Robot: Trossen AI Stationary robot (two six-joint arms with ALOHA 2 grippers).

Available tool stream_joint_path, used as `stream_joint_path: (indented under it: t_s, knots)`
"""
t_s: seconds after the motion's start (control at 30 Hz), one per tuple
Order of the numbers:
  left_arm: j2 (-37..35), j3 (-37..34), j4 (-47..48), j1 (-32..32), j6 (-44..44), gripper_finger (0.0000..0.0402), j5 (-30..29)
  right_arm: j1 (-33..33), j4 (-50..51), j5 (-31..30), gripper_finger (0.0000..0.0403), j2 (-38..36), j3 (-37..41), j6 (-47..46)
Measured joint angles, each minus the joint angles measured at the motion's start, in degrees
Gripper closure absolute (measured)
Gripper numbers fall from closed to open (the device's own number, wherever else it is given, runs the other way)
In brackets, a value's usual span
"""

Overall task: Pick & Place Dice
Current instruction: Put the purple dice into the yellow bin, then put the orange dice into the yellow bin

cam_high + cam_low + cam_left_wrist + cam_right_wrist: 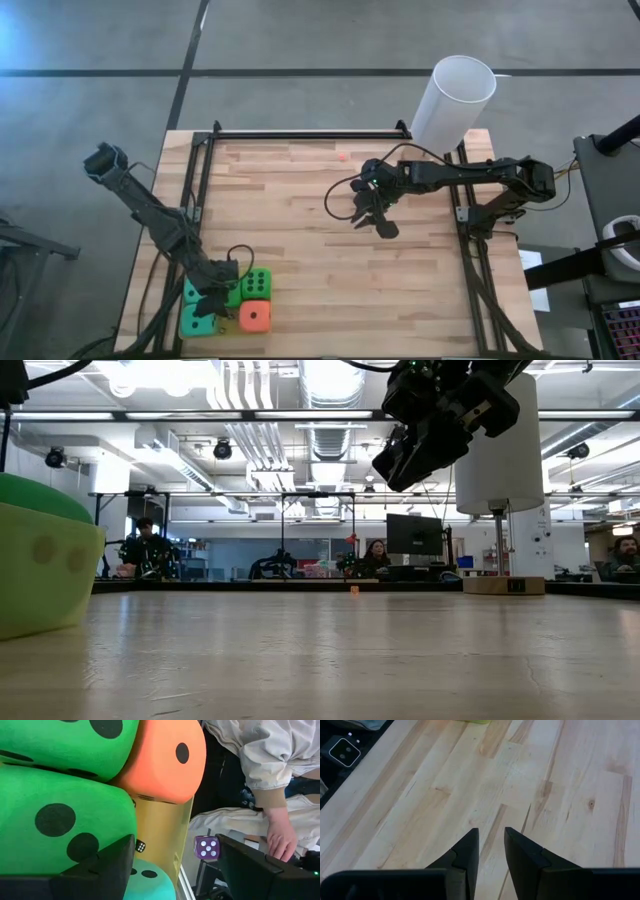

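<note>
1. High view: the dice sit clustered at the table's (400,300) near-left corner, orange-red die (254,316) beside the green ones (256,284).
2. Left gripper (213,297) hovers over them, fingers spread wide, holding nothing (a person's hand (280,832) shows beyond).
3. Right gripper (372,220) hangs mid-table, fingers narrowly parted, empty.

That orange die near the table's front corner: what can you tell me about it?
The orange-red die is a small soft-looking cube with rounded edges and black pips, apparently foam. It sits in a yellow tray on the wooden table near the front left edge, pressed against a green die behind it, with another green die beside it. The left gripper hovers close by, jaws open, not holding it.
</note>
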State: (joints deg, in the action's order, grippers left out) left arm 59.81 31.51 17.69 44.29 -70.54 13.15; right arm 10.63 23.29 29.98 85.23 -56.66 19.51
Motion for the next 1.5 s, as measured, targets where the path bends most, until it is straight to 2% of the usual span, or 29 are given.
stream_joint_path:
  t_s: [0.4,0.67,0.97,1.27,1.5]
  knots:
    - [0.04,0.02,-0.94,0.33,1.09,0.0123,0.44,0.0,0.0,0.02,0.0335,0.0,0.0,0.02]
    - [0.39,0.07,-3.15,1.49,1.05,0.0123,0.36,-0.01,0.0,0.01,0.0323,0.0,0.0,0.01]
    - [5.54,0.33,-3.23,1.64,-0.46,0.0124,0.72,-0.01,-0.01,0.0,0.0312,0.0,0.0,0.02]
    - [5.42,0.31,-2.81,1.64,-0.46,0.0135,0.25,0.0,-0.02,0.01,0.0323,0.0,0.0,0.01]
    - [2.5,1.23,-0.95,1.54,-0.42,0.0133,-1.9,0.0,-0.02,0.0,0.0335,0.0,0.0,0.0]
